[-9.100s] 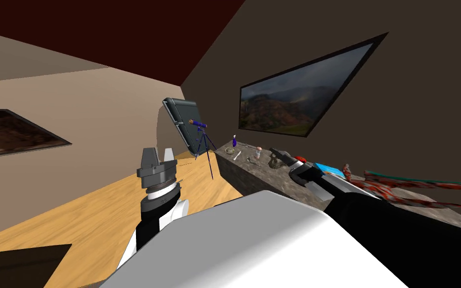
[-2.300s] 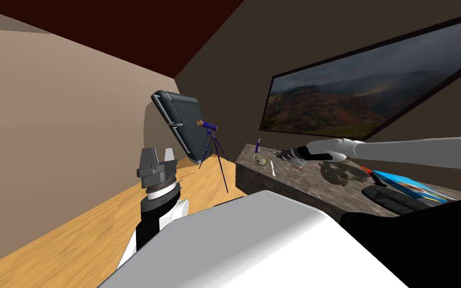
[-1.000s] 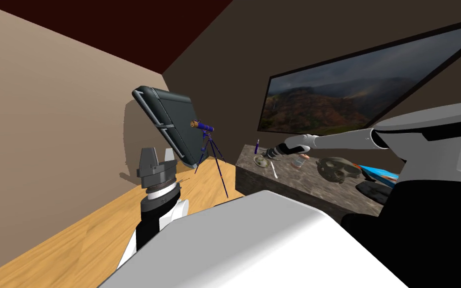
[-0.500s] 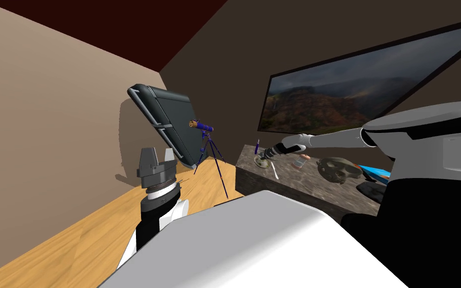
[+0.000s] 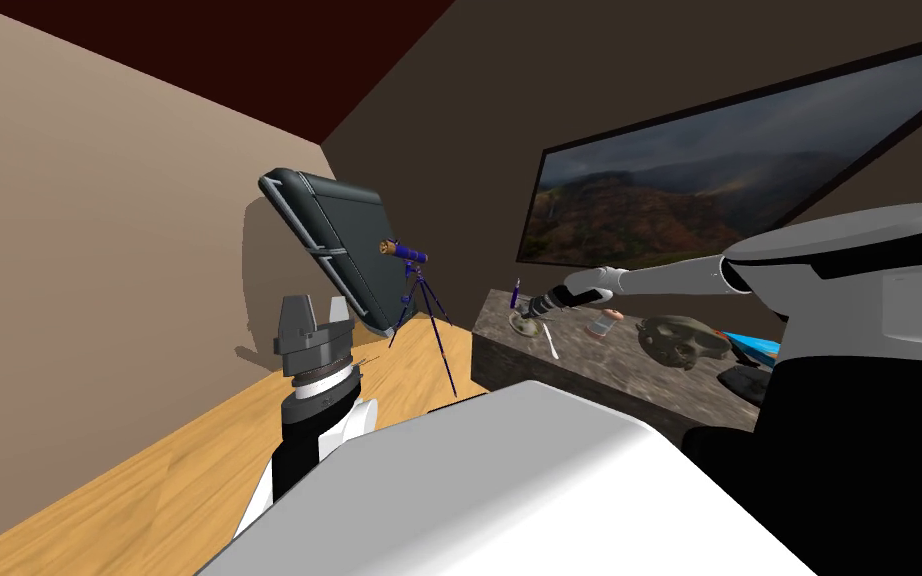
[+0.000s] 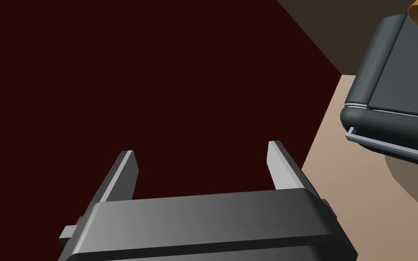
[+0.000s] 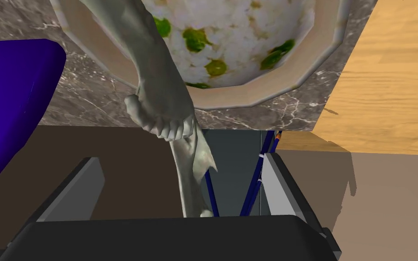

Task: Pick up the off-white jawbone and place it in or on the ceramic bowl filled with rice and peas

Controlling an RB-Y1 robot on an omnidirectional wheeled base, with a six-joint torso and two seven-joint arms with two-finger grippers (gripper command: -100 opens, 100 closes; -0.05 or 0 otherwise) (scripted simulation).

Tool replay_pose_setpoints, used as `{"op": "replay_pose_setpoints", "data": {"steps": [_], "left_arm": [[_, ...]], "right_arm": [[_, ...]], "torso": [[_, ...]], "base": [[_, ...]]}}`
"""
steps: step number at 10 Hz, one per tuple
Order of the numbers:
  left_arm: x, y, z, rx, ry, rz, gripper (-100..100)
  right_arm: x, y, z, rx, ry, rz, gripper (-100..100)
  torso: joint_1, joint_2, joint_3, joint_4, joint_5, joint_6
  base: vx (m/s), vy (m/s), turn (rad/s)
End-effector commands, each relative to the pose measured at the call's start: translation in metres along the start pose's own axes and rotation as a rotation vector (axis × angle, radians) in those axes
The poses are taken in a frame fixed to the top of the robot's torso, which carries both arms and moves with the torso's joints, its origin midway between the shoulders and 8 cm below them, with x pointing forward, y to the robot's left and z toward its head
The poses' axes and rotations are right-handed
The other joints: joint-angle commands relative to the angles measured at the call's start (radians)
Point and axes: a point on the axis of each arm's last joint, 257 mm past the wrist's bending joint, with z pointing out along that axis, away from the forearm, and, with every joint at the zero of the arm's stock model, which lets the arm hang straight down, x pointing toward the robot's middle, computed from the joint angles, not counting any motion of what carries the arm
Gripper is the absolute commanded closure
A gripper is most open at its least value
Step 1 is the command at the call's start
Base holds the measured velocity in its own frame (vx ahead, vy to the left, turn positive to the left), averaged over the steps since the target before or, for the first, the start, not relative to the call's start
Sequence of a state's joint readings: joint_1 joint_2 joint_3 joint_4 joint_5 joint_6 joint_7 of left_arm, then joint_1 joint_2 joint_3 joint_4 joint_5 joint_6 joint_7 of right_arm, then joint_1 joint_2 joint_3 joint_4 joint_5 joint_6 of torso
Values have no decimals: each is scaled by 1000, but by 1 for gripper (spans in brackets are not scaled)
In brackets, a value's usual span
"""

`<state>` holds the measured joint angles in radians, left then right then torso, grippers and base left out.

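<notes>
Right wrist view: since a second ago our right gripper has settled above the beige ceramic bowl of rice and peas. Its jaws stand apart, and the off-white toothed jawbone crosses the bowl's rim, apparently released.

Even, soft light, all sharp. Bowl and surface well lit. Leaning panel casts soft shadow on tan wall. My head view splays at corners.
</notes>
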<state>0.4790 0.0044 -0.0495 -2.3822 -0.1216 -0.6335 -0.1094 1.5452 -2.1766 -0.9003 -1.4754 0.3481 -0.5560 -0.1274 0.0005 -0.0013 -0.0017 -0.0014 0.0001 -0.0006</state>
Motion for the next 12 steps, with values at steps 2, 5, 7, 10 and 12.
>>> {"op": "replay_pose_setpoints", "data": {"steps": [2,5,7,10,12], "left_arm": [[0,0,0,0,0,0,0],[0,0,0,0,0,0,0],[0,0,0,0,0,0,0],[0,0,0,0,0,0,0],[0,0,0,0,0,0,0]], "right_arm": [[5,-15,-10,-4,9,25,-100],[8,-30,-19,17,14,38,-100],[9,-40,-29,15,15,55,-100],[10,-57,-42,30,13,71,-100],[11,-71,-53,53,12,80,-100]], "torso": [[0,2,1,0,0,0],[2,3,2,1,1,0],[0,2,1,1,0,0],[1,3,2,1,0,0],[1,3,2,1,0,1]], "base": [[-76,28,116],[-47,26,52],[-49,14,86],[-54,33,81],[-51,22,53]]}}
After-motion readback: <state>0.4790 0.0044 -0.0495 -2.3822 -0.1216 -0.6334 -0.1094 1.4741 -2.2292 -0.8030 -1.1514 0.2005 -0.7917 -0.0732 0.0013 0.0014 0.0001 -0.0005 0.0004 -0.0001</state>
